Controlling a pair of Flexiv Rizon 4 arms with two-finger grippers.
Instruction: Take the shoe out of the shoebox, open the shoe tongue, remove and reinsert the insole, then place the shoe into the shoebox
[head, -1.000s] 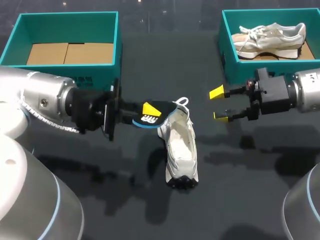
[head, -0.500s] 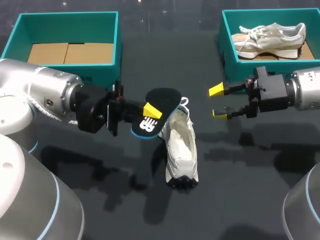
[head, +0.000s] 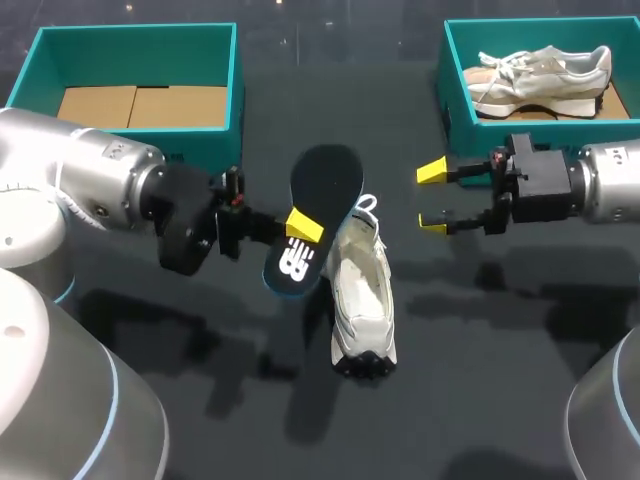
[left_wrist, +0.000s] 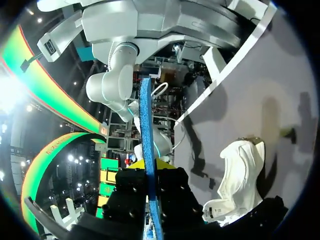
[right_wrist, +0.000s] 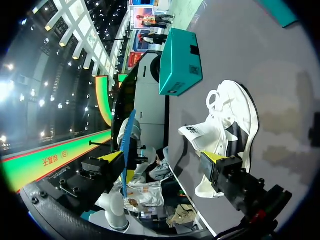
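Seen from the head view, the black insole (head: 322, 195) shows its broad face, clamped in the left gripper (head: 300, 228) just left of the white shoe (head: 362, 300), which lies on the table (head: 480, 390) between the empty left shoebox (head: 140, 36) and the right shoebox (head: 447, 95). The left wrist view shows the insole (left_wrist: 146, 150) only edge-on, as a thin blue line. The right gripper (head: 432, 196), its fingers apart, hangs right of the shoe, close to the right shoebox's near wall. That box holds a second shoe (head: 540, 75). Bare tabletop stretches near and right of the white shoe.

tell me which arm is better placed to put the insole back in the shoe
Left: the left gripper is shut on the insole, held beside the shoe. The right gripper is open and empty.
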